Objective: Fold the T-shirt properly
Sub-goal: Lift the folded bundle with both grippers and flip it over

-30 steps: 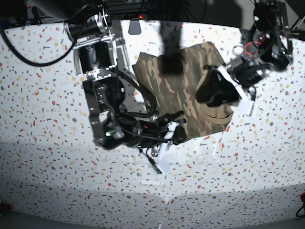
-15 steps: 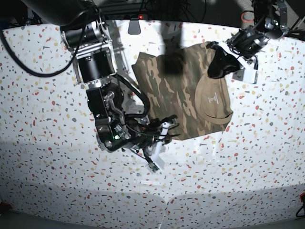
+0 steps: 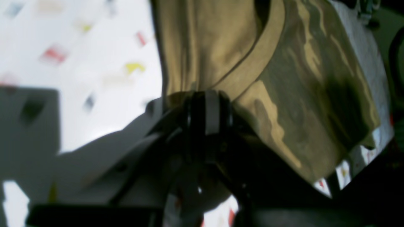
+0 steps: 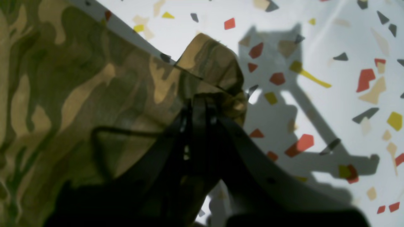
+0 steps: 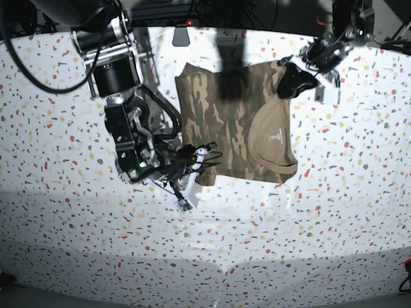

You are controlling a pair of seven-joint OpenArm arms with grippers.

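Note:
The T-shirt (image 5: 225, 115), camouflage with a tan inside collar and a small label (image 5: 274, 136), lies spread on the speckled table (image 5: 321, 224) at the far middle. My left gripper (image 5: 290, 78) is at the shirt's far right corner. In the left wrist view it (image 3: 206, 108) is shut on the cloth by the collar band (image 3: 252, 66). My right gripper (image 5: 204, 158) is at the shirt's near left corner. The right wrist view shows it (image 4: 202, 105) pinching a bunched camouflage fold (image 4: 211, 66).
The right arm's black links (image 5: 128, 128) stand over the table left of the shirt, with cables around them. The table's far edge (image 5: 257, 31) runs just behind the shirt, with dark equipment beyond it.
My left gripper moved from over the collar to the shirt's far right corner and shut on the cloth. My right gripper drew its corner left and farther away, and the shirt shifted left.

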